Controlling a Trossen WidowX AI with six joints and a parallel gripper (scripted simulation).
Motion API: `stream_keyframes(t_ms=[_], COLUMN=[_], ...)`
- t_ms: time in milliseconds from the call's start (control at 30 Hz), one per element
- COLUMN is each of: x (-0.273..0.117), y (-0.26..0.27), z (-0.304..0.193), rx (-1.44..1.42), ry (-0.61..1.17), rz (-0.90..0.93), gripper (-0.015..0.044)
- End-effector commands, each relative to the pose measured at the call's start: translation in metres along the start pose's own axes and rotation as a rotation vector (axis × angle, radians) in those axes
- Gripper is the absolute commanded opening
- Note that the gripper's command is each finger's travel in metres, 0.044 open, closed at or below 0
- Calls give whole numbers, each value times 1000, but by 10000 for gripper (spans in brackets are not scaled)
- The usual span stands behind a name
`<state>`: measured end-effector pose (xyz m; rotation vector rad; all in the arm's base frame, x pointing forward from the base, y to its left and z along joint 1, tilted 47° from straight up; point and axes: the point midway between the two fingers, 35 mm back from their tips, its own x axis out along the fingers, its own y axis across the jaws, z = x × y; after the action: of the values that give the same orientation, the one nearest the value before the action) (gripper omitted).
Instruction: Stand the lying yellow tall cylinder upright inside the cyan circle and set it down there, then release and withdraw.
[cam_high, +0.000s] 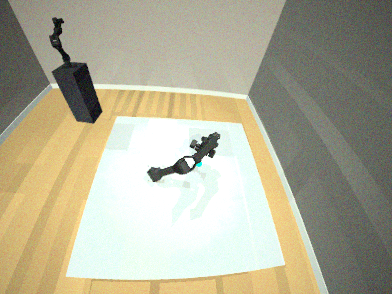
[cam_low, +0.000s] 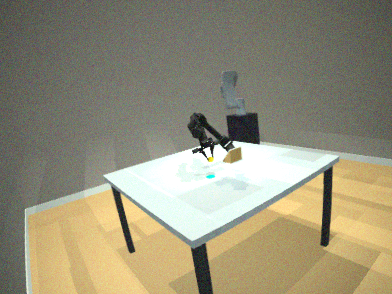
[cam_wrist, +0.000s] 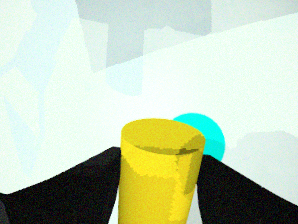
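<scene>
Above the white table (cam_high: 150, 240) (cam_low: 270, 202), the gripper (cam_high: 203, 149) (cam_low: 210, 158) (cam_wrist: 160, 161) has its fingers pinching the yellow cylinder (cam_low: 211, 159) (cam_wrist: 157, 175), one on each side of it. From the wrist cam, the cyan circle (cam_high: 199, 164) (cam_low: 210, 176) (cam_wrist: 214, 135) pokes out from behind the cylinder, roughly 3 o'clock of its near end, and the rest of it is hidden. On the exterior cam the circle's at about 6 o'clock from the cylinder, with a visible gap, so no, it's not standing there. Only a small yellow bit shows in that shot, so can't tell how far it's tipped. Tan block (cam_low: 233, 155) sits around 3 o'clock of it. Top cam has the arm (cam_high: 184, 165) covering the cylinder, and a black pedestal (cam_high: 77, 92) off the table at about 10 o'clock.
</scene>
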<state>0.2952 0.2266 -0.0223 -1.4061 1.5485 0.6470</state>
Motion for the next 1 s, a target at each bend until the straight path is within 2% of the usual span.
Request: stream_keyframes(t_ms=[0,967], x=[0,9], y=[1,0], z=[1,3], rx=[-2,4], ry=[-33,-231], rz=[15,94], gripper=[105,105])
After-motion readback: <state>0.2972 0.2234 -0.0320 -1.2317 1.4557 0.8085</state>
